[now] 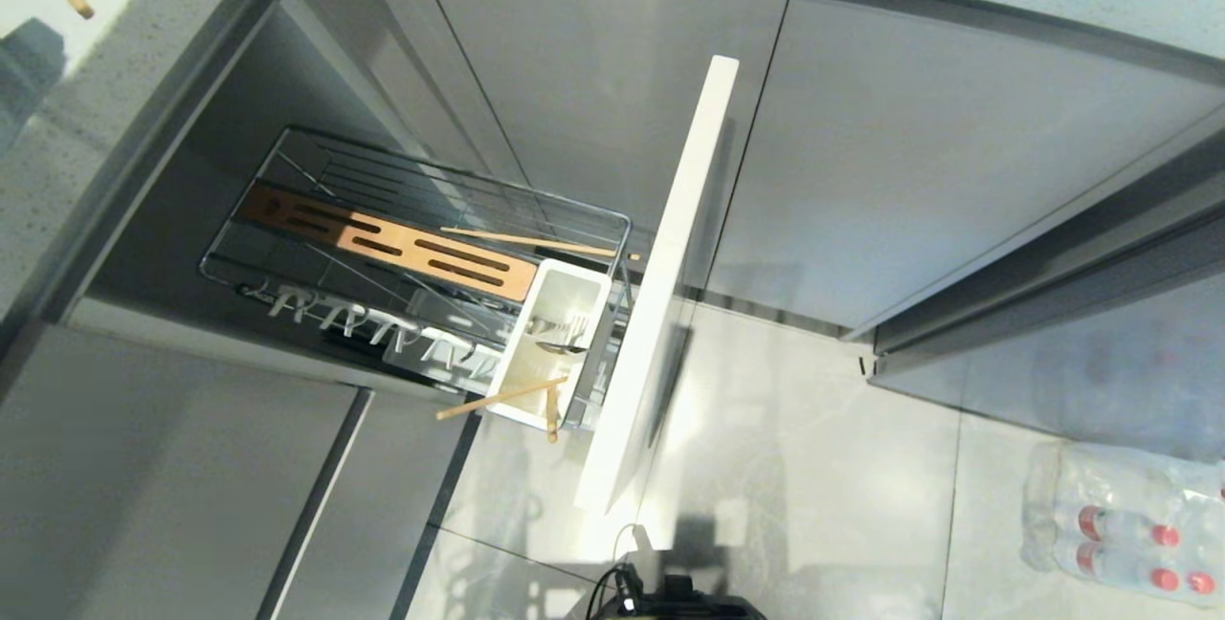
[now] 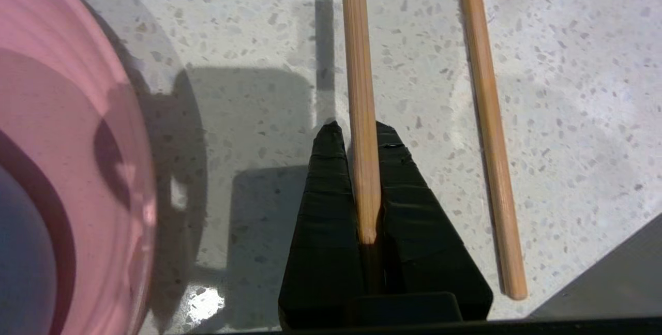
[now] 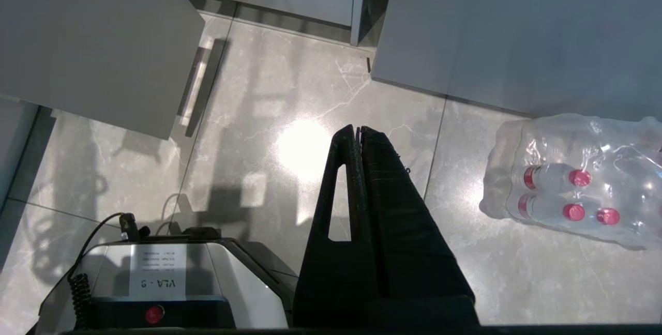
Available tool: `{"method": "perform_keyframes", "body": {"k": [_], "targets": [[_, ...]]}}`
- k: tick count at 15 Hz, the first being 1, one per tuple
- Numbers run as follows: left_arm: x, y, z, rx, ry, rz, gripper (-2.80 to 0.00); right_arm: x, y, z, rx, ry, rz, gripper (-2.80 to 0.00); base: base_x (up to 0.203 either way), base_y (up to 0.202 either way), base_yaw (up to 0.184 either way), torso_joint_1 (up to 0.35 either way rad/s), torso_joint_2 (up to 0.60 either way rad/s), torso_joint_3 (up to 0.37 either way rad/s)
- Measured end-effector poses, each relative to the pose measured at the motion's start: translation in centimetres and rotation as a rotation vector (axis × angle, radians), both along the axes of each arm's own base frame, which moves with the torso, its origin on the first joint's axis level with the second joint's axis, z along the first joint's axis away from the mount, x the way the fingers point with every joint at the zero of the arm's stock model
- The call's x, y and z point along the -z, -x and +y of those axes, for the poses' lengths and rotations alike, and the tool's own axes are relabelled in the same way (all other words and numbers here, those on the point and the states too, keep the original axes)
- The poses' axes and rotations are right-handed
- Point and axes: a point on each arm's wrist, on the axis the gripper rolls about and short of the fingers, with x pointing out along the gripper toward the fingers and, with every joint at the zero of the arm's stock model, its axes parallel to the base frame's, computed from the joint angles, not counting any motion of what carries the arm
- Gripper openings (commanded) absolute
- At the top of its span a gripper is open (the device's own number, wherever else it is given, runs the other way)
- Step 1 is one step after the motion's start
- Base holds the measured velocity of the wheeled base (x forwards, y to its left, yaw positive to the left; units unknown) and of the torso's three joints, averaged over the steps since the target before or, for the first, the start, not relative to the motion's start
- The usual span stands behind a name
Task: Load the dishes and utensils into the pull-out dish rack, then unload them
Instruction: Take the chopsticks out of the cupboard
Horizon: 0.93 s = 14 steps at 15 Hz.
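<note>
Left gripper [image 2: 357, 133]: its black fingers [image 2: 323, 211] are closing tight on one chopstick [image 2: 362, 92], pinching it near its blunt end, over the speckled counter [image 2: 258, 40].
Second chopstick [image 2: 489, 128]: it is lying flat on the counter just beside the held one, apart from it and roughly parallel.
Pink plate [image 2: 62, 143]: it is sitting on the counter near the left gripper, with a blue shape showing on it at the picture's edge; what that shape is cannot be told.
Dish rack [image 1: 421, 266]: the wire basket is standing pulled out of the cabinet, its brown slotted strip [image 1: 383, 242] on top, white prongs [image 1: 373, 323] along one side and the pale cabinet front [image 1: 660, 285] at its end.
Utensil cup [image 1: 550, 343]: a fork [image 1: 560, 347] is lying inside it; wooden sticks are resting across the cup and along the rack's rim.
Right gripper [image 3: 358, 131]: it is hanging over the floor [image 3: 310, 143] with fingers pressed together, holding nothing, near a pack of water bottles [image 3: 569, 195].
</note>
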Motion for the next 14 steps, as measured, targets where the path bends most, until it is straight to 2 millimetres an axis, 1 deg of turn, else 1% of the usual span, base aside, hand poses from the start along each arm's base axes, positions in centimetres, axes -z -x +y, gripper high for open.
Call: {"method": "perform_keyframes", "body": {"k": [4,5,11,14], "targets": [[0.4,-0.3,-0.1,0.011,0.0,0.018,-2.8,0.0,0.0,0.0,0.0,0.0,0.0,-2.8,0.0,0.0,0.0,0.0,0.0,0.0],[0.5,-0.3,-0.1,0.014,0.001,0.021,0.0,0.0,0.0,0.0,0.0,0.0,0.0,-2.8,0.0,0.0,0.0,0.0,0.0,0.0],[0.5,-0.1,-0.1,0.013,-0.001,0.021,0.0,0.0,0.0,0.0,0.0,0.0,0.0,-2.8,0.0,0.0,0.0,0.0,0.0,0.0],[0.1,1.0,-0.1,0.014,-0.007,0.003,0.0,0.0,0.0,0.0,0.0,0.0,0.0,-2.8,0.0,0.0,0.0,0.0,0.0,0.0]]}}
